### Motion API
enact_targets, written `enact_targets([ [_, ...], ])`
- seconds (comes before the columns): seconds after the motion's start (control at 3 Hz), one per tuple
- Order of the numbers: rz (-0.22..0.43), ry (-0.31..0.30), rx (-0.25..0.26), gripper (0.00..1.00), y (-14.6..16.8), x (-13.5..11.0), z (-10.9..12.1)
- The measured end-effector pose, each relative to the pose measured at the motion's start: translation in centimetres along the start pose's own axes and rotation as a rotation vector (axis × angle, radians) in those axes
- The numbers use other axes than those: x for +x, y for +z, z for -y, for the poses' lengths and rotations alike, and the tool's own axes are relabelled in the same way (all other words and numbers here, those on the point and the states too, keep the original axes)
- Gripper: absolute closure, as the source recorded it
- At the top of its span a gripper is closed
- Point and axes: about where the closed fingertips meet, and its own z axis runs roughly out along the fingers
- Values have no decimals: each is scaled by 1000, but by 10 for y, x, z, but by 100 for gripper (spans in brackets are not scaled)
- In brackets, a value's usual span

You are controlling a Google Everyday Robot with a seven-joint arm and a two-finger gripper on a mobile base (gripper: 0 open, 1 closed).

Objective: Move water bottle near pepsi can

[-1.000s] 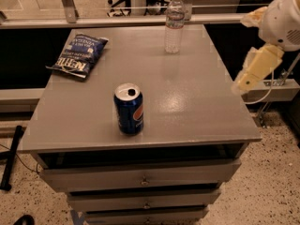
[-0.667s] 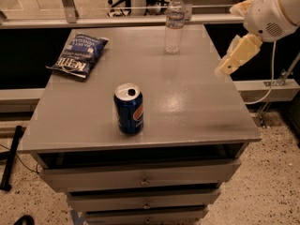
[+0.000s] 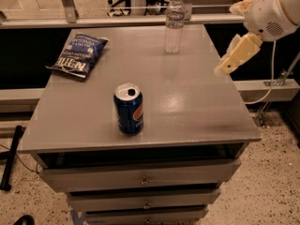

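The water bottle point(image 3: 173, 23) is clear ribbed plastic with a white cap and stands upright near the far edge of the grey table point(image 3: 187, 102). The pepsi can point(image 3: 129, 109) is dark blue with a silver top and stands near the front middle of the table. My gripper point(image 3: 232, 60) is cream coloured and hangs from the white arm point(image 3: 272, 13) over the table's right edge. It is to the right of the bottle, apart from it, and holds nothing.
A blue chip bag point(image 3: 79, 55) lies at the table's far left. Drawers point(image 3: 140, 177) sit under the tabletop. A rail point(image 3: 117, 20) runs behind the table. A white cable point(image 3: 267, 93) hangs at the right, above the speckled floor.
The arm and gripper have moved left, from beside the table's right edge to above it, closer to the bottle. The bottle, can and bag have not moved.
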Motion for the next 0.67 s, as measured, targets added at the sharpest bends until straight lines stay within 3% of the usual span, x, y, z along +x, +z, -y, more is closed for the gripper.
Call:
enact_targets([
  [0.33, 59, 59, 21, 0, 19, 4, 8],
  [0.67, 162, 135, 97, 0, 59, -2, 46],
])
